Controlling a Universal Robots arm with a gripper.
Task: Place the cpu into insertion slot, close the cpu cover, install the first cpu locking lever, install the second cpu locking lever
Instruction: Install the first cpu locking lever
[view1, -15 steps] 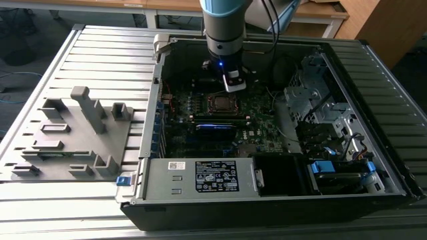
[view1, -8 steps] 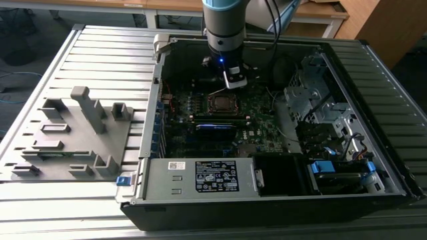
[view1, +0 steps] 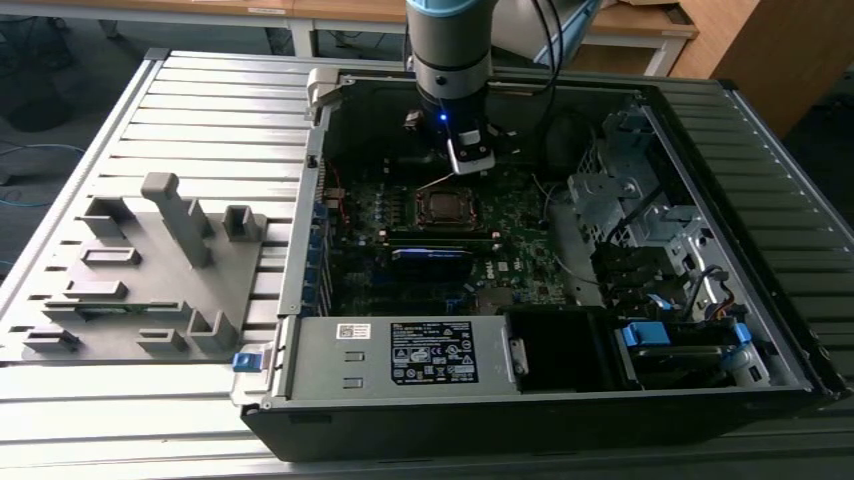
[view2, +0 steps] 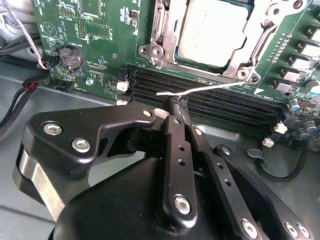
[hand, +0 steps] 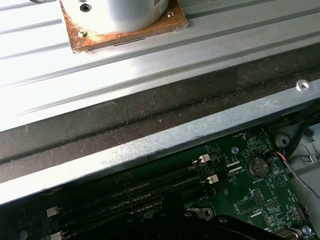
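Nearest the wrist camera: the gripper (view2: 176, 104) has its two black fingers drawn together with no gap at the tips.
Contact: in the second wrist view the tips sit right at the locking lever (view2: 210, 88), a thin silvery wire. I cannot tell whether they pinch it or only press against it.
Lever: it stands raised and slanted above the memory slots (view2: 210, 107), with its free end by the tips and its far end at the socket corner. It looks unlatched.
Beyond the lever: the cpu cover (view2: 262, 42) lies down flat, and the cpu (view2: 212, 30) shows dull grey through its window.
Task thing: the cpu is seated in the insertion slot (view1: 441, 208), mid-motherboard (view2: 100, 40).
Stage, as judged: chip in, cover shut, lever work in hand.
Doing it well: the wire looks springy and could slide off closed tips. Keep the contact near its free end, press steadily, and steer it sideways under its catch, clear of the memory-slot clips.
Farther out: the arm hangs inside the open computer case (view1: 747, 200), which lies on a slatted table (view1: 200, 110).
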